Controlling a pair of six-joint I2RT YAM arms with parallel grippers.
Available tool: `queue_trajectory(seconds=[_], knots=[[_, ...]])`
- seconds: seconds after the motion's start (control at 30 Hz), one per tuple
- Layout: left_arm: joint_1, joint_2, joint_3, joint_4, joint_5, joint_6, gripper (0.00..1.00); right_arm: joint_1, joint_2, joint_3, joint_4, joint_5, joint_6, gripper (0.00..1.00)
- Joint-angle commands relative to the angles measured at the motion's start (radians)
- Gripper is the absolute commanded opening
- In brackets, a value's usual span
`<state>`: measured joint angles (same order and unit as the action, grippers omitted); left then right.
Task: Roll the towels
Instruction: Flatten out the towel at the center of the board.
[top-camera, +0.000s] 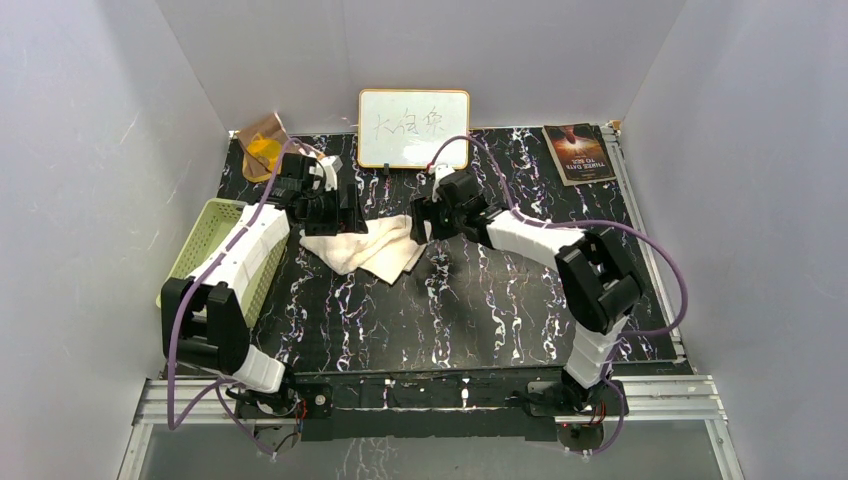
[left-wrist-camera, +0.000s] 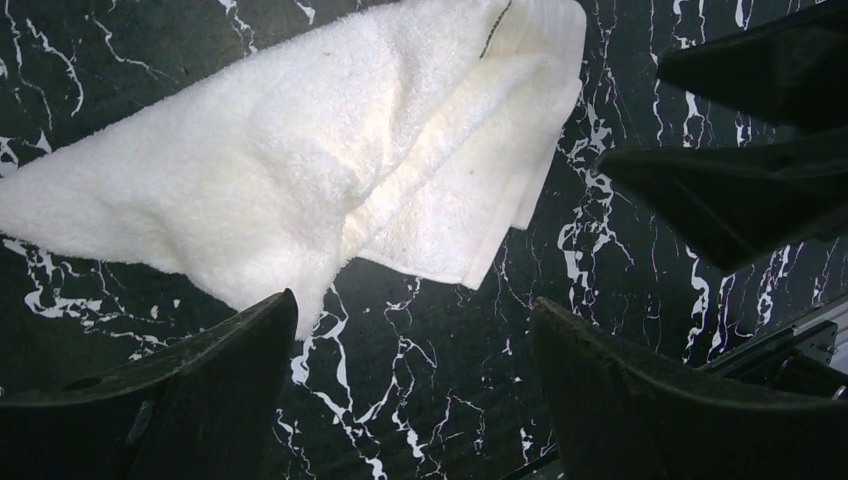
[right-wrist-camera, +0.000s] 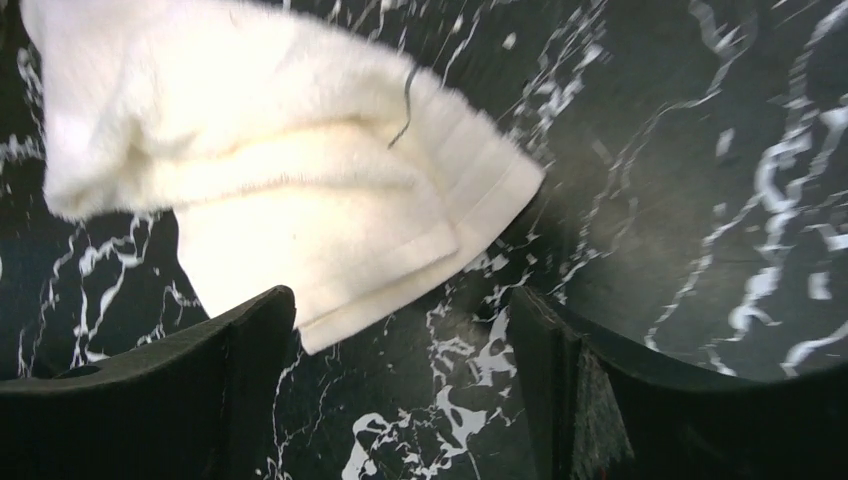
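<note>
The cream-beige towel (top-camera: 365, 250) lies loosely folded and rumpled on the black marbled mat, at the back middle. It also shows in the left wrist view (left-wrist-camera: 300, 150) and the right wrist view (right-wrist-camera: 270, 170), with a thin dark line near one end. My left gripper (top-camera: 335, 215) is open and empty above the towel's far left edge, and the left wrist view (left-wrist-camera: 415, 330) shows bare mat between its fingers. My right gripper (top-camera: 425, 225) is open and empty at the towel's right corner, and the right wrist view (right-wrist-camera: 400, 320) shows the same. The orange-and-brown cloth (top-camera: 262, 150) sits at the back left corner.
A pale green slotted basket (top-camera: 215, 245) stands along the left edge, beside the left arm. A whiteboard (top-camera: 413, 128) leans on the back wall. A dark booklet (top-camera: 578, 152) lies at the back right. White walls enclose three sides.
</note>
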<state>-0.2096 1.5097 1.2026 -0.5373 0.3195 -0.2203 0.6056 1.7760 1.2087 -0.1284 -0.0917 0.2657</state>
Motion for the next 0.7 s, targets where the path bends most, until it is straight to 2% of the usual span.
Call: queue_trajectory(seconds=[0.0, 0.17, 0.47, 0.53, 0.57, 0.6, 0.63, 0.67], knots=[[0.015, -0.081, -0.041, -0.017, -0.009, 0.001, 0.85, -0.003, 0.027, 0.066, 0.035, -0.157, 0.017, 0.75], [0.026, -0.082, -0.081, -0.003, 0.007, 0.006, 0.85, -0.003, 0.122, 0.128, -0.035, -0.194, -0.011, 0.65], [0.062, -0.092, -0.108, 0.004, 0.023, 0.028, 0.85, -0.002, 0.24, 0.196, -0.051, -0.202, -0.017, 0.57], [0.083, -0.098, -0.115, 0.0, 0.034, 0.032, 0.85, -0.001, 0.262, 0.22, -0.062, -0.211, -0.017, 0.44], [0.093, -0.102, -0.12, -0.001, 0.039, 0.034, 0.85, -0.001, 0.27, 0.229, -0.068, -0.216, -0.016, 0.3], [0.106, -0.107, -0.123, -0.002, 0.045, 0.038, 0.85, -0.002, 0.274, 0.239, -0.074, -0.219, -0.016, 0.12], [0.119, -0.112, -0.124, -0.005, 0.05, 0.042, 0.85, -0.001, 0.272, 0.251, -0.083, -0.221, -0.016, 0.0], [0.133, -0.117, -0.124, -0.011, 0.056, 0.048, 0.85, -0.002, 0.261, 0.264, -0.096, -0.22, -0.015, 0.0]])
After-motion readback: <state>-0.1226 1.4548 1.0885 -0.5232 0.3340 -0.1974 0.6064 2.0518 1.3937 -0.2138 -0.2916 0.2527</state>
